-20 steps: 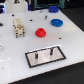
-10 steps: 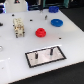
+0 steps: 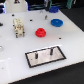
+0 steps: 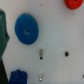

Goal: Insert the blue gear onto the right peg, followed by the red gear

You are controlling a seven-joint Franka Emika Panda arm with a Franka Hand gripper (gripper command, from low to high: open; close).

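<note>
Nearest in the exterior view sits the plate (image 3: 45,55), a grey rectangle in a black frame lying flat on the white tabletop (image 3: 15,55), and two thin dark pins stand upright on it: the left peg (image 3: 36,56) and, toward the exterior view's right, the right peg (image 3: 51,50), both bare, nothing threaded over either one. A step farther back the red gear (image 3: 40,32) rests flat on the tabletop, chunky, hub up, well apart from the plate. To the exterior view's left of it stands a small pale fixture (image 3: 19,27), blurred, too soft to make out in detail. Farther back and to the exterior view's right lies the blue gear (image 3: 57,22), wider and flatter, also resting on the tabletop, near the far edge and apart from the red one. Over to the wrist view: the blue gear (image 4: 26,30) fills a good part of the picture from above, its centre hub a darker spot, and a slice of the red gear (image 4: 73,4) shows at the picture's edge. The jaws themselves are not clearly visible in either view, so I cannot tell whether they stand wide or narrow.
</note>
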